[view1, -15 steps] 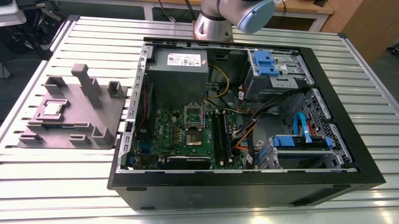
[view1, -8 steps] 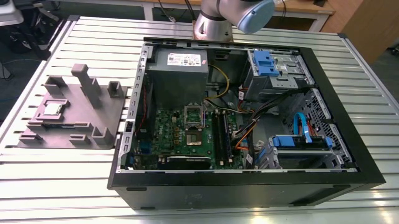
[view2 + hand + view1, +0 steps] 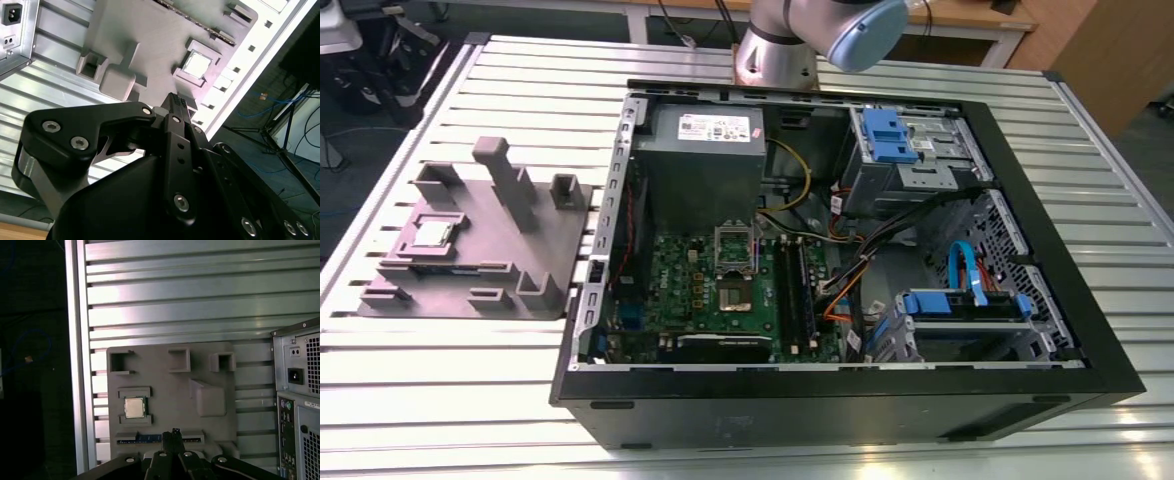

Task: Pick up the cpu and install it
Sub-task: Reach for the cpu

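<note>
With the gripper (image 3: 173,433) pinched closed and empty, poised over the grey holder block (image 3: 165,385), looks wise to widen it and centre squarely on the cpu (image 3: 134,407) lying flat in its framed pocket, well apart from the computer case (image 3: 827,405).

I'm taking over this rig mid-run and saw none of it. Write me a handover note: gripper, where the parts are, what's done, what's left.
Gripper: shut and empty, pointed at the grey holder block and not touching it.
Cpu: lies flat in its square recess on the holder block, clear of the fingertips in both wrist views.
Holder block: sits on the slatted table, at the exterior view's left of the open computer case.
Done: nothing that shows; the cpu is not picked up.
Left: the pick-up and the install on the motherboard.
</note>
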`<state>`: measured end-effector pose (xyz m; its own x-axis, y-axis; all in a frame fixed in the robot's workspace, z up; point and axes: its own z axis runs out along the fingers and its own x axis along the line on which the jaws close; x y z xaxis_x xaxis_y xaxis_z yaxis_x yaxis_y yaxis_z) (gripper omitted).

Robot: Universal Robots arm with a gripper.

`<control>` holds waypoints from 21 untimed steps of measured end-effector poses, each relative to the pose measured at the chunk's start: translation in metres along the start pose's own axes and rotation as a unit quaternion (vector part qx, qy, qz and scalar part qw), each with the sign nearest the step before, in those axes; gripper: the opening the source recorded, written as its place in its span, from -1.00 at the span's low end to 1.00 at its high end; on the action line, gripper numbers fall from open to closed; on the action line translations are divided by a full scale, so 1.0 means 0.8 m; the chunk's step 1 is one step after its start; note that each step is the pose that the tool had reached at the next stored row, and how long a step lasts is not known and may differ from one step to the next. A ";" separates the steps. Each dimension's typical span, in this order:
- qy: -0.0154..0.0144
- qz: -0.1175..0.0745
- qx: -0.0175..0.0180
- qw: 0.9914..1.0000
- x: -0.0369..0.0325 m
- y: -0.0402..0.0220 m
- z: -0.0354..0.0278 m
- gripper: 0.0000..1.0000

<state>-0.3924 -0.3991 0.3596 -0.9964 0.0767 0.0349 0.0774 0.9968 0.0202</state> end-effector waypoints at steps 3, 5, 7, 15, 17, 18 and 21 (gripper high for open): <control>0.000 0.000 0.000 1.000 0.0030 -0.0002 0.0001 -0.80; 0.000 0.000 0.000 1.000 0.0041 -0.0004 0.0002 -0.80; 0.000 0.000 0.000 1.000 0.0046 -0.0004 0.0002 -0.80; 0.000 0.000 0.000 1.000 0.0070 -0.0005 0.0003 -0.80; 0.000 0.000 0.000 1.000 0.0075 -0.0006 0.0003 -0.80; 0.000 0.000 0.000 1.000 0.0078 -0.0006 0.0003 -0.80; 0.000 0.000 0.000 1.000 0.0086 -0.0007 0.0003 -0.80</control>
<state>-0.3993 -0.3991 0.3595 -0.9964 0.0767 0.0348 0.0774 0.9968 0.0202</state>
